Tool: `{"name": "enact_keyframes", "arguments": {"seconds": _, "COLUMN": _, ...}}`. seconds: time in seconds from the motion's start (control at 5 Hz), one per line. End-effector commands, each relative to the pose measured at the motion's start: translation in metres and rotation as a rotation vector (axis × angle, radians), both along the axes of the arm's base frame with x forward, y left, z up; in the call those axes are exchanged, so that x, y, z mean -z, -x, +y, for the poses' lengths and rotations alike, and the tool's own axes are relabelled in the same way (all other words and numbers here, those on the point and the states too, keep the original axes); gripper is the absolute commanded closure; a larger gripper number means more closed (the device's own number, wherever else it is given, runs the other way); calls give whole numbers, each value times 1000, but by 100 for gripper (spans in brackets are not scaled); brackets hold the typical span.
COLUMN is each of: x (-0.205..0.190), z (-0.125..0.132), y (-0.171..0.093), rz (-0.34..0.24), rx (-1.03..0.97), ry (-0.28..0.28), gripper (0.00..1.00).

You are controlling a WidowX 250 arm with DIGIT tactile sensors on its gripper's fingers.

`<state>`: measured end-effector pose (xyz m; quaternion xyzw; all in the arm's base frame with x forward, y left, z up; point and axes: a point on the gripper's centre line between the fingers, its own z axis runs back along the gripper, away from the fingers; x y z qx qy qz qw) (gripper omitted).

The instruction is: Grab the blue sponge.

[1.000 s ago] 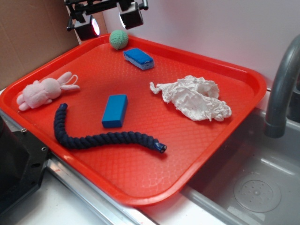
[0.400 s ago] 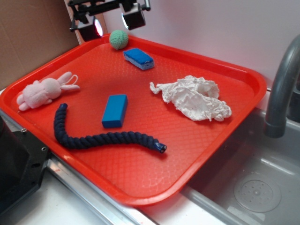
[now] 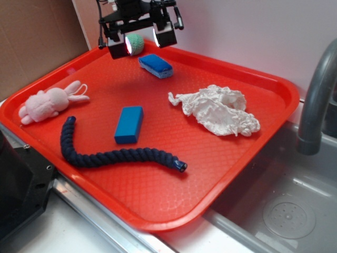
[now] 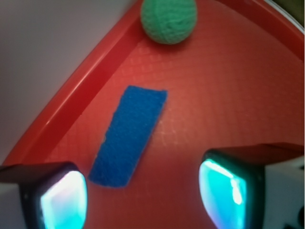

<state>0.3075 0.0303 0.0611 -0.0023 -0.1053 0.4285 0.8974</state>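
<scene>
The blue sponge (image 3: 156, 65) lies near the far edge of the red tray (image 3: 226, 158), its rough blue top over a pale lower layer. In the wrist view the blue sponge (image 4: 128, 135) lies slantwise, its near end just ahead of my left pad. My gripper (image 3: 142, 41) hangs above the tray's back, a little left of and behind the sponge, and stands open with nothing between its fingers. In the wrist view the gripper (image 4: 143, 198) shows two glowing pads (image 4: 62, 200) set wide apart.
A green knitted ball (image 3: 136, 44) sits by the tray's back rim, also seen in the wrist view (image 4: 169, 19). A smooth blue block (image 3: 129, 124), dark rope (image 3: 113, 155), pink plush rabbit (image 3: 50, 101) and white crumpled cloth (image 3: 216, 109) lie on the tray. A sink and faucet (image 3: 316, 105) are at the right.
My gripper has moved right and lower, from beyond the tray's back-left corner to above the green ball near the sponge. Objects on the tray have not moved.
</scene>
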Motion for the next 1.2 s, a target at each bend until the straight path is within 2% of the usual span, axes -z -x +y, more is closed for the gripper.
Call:
{"name": "enact_keyframes", "arguments": {"seconds": 0.0, "x": 14, "z": 9, "y": -29, "rz": -34, "rx": -5, "ry": -33, "gripper": 0}}
{"name": "enact_keyframes", "arguments": {"seconds": 0.2, "x": 34, "z": 9, "y": -35, "rz": 15, "rx": -20, "ry": -56, "gripper": 0}}
{"name": "enact_keyframes", "arguments": {"seconds": 0.4, "x": 23, "z": 10, "y": -26, "rz": 43, "rx": 10, "ry": -8, "gripper": 100}}
{"name": "enact_keyframes", "arguments": {"seconds": 0.6, "x": -5, "z": 14, "y": -1, "rz": 164, "rx": 23, "ry": -21, "gripper": 100}}
{"name": "enact_keyframes", "arguments": {"seconds": 0.8, "x": -42, "z": 21, "y": 29, "rz": 160, "rx": 114, "ry": -4, "gripper": 100}}
{"name": "enact_keyframes", "arguments": {"seconds": 1.0, "x": -80, "z": 48, "y": 51, "rz": 74, "rx": 367, "ry": 8, "gripper": 100}}
